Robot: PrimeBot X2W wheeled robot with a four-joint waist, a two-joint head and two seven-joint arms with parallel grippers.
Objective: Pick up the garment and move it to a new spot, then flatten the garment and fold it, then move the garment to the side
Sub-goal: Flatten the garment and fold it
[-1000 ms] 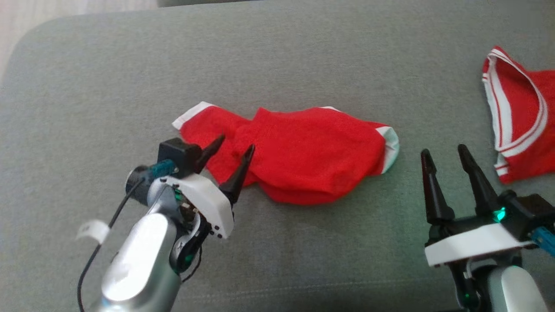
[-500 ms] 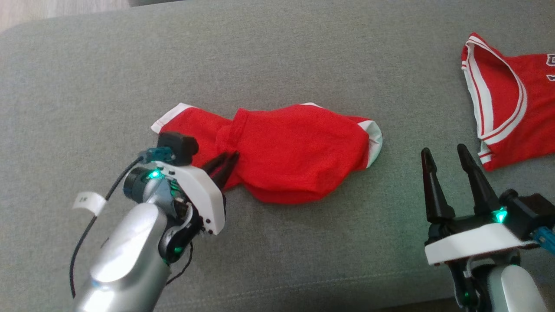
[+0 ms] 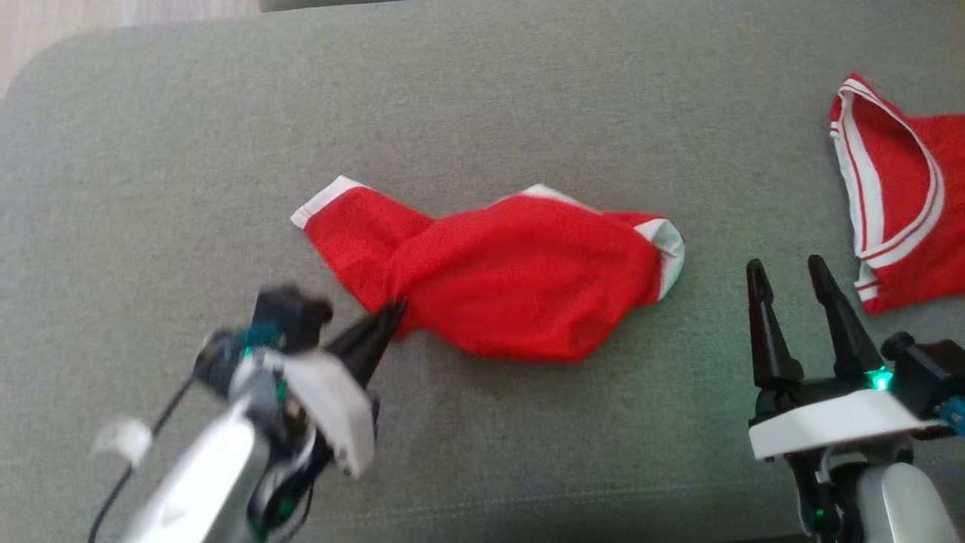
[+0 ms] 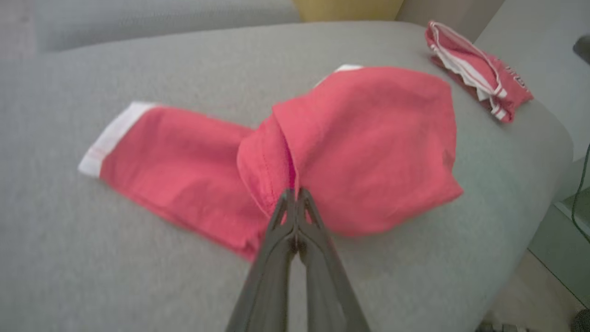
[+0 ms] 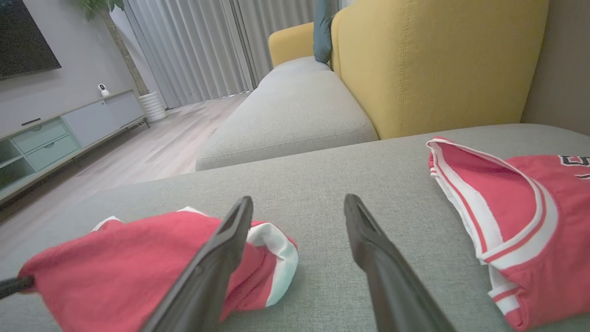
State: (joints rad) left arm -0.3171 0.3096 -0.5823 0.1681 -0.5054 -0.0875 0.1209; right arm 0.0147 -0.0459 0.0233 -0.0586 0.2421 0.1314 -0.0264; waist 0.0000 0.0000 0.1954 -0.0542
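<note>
Garment (image 3: 513,286), red with white bands at its ends, lies crumpled across the middle of the head view on a wide grey fabric cushion (image 3: 482,98). The cushion's woven cloth covers most of that frame. Its rounded corner is at the upper left, where a strip of pale wood floor (image 3: 113,11) shows beyond it.

At the lower left, the left claw (image 3: 386,315) appears blurred, its two dark fingers pressed together on the garment's near edge. In the left wrist view the tips pinch a raised fold at the centre of the frame, where the cloth bunches up.

At the lower right of the head view, the right claw (image 3: 786,268) stands with its fingers spread apart, gripping nothing. It is near the garment's white-trimmed end and apart from it.

A second red top (image 3: 897,219) with white stripes lies at the right edge, well apart from the garment.

The right wrist view looks across the cushion into a living room. A yellow sofa back (image 5: 438,60) is at the upper right and a grey seat (image 5: 286,115) in the centre. Long pale curtains (image 5: 193,46) hang at the top, with a low cabinet (image 5: 55,138) and a dark screen (image 5: 23,37) at the left.
</note>
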